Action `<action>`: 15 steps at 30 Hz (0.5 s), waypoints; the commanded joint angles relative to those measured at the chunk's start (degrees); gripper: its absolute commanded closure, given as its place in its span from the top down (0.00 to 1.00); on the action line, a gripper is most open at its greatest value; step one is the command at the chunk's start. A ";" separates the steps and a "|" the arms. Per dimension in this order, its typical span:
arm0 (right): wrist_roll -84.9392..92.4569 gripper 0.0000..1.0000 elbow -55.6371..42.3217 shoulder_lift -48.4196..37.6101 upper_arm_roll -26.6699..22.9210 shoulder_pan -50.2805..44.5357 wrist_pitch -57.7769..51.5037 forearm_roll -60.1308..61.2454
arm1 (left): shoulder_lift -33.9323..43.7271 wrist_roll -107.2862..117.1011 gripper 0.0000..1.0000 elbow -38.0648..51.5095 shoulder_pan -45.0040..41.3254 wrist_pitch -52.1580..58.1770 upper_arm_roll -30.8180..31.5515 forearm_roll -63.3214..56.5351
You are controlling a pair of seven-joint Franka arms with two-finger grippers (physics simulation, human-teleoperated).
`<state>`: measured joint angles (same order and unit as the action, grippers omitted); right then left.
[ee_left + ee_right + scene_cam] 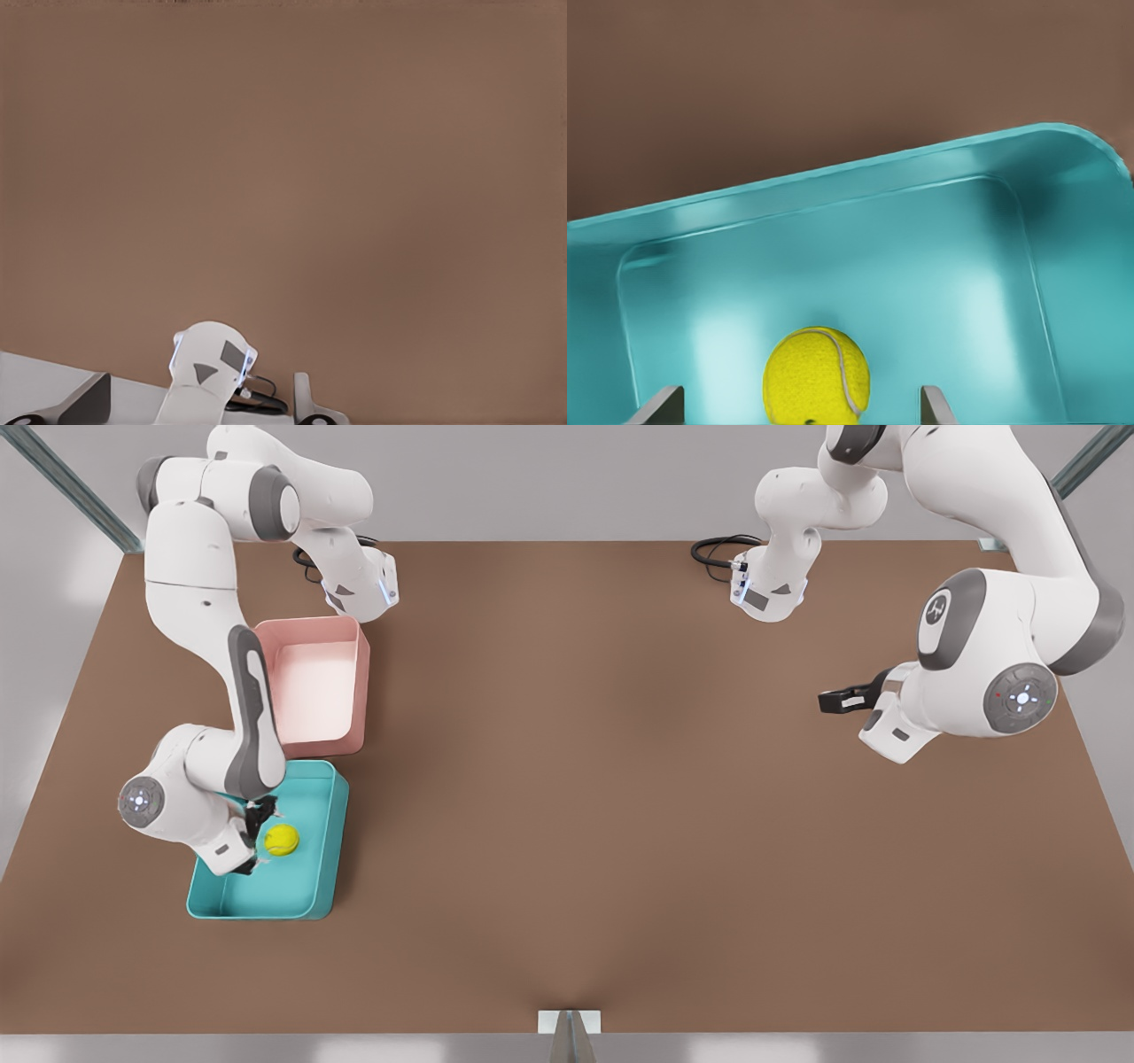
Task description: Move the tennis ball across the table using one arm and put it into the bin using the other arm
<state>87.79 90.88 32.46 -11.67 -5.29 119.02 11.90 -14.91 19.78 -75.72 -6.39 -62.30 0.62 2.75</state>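
The right gripper reaches down into the teal bin at the front view's left, arm folded sharply at the elbow, fingers spread wide on either side of the tennis ball without gripping it. The fuzzy yellow-green ball, with its pale curved seam, lies on the glossy floor of the round-cornered tub. The left gripper hangs over the matte brown table at the front view's right, waiting, fingers set apart. A pink tub sits just beside the bin.
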 commanded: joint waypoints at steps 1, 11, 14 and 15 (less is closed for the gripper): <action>-49.77 1.00 -13.16 3.57 -0.02 0.02 -30.92 4.71 | 0.06 -0.01 1.00 0.14 -0.12 -0.11 0.00 -0.02; -99.22 1.00 -8.26 -26.92 10.00 -0.42 -43.44 -14.01 | -0.03 -0.09 1.00 0.14 0.06 -0.02 -0.01 -0.02; -100.80 1.00 -6.41 -28.06 10.09 -0.07 -42.73 -13.84 | -0.03 -0.09 1.00 0.14 0.06 -0.02 -0.01 0.06; -100.80 1.00 -6.41 -28.15 10.09 0.28 -42.73 -13.92 | -0.03 -0.09 1.00 0.14 0.06 -0.02 -0.01 0.06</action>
<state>35.18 84.08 4.68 -1.66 -5.03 78.92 -1.25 -15.00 19.76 -75.61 -6.33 -62.34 0.61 2.82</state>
